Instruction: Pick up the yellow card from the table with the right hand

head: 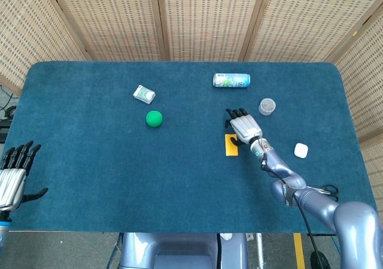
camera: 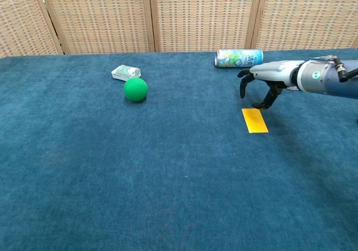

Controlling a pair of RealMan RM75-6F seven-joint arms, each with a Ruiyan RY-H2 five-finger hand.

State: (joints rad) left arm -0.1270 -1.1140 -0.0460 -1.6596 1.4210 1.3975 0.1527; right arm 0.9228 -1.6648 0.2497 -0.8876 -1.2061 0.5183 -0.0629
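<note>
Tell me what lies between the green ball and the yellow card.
Nothing: in both views only bare blue cloth stretches from the green ball to the yellow card. The right hand hangs at the card's far end, off that line.

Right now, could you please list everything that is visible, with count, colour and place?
yellow card: 1, yellow, flat on table, centre-right
ball: 1, green, left of centre
small box: 1, white-green, behind ball
can: 1, white-blue-green, lying at far edge
small round container: 1, grey, right of can
small white object: 1, white, right side
table: 1, blue cloth
right hand: 1, open, above card's far end
left hand: 1, open, left table edge
</note>
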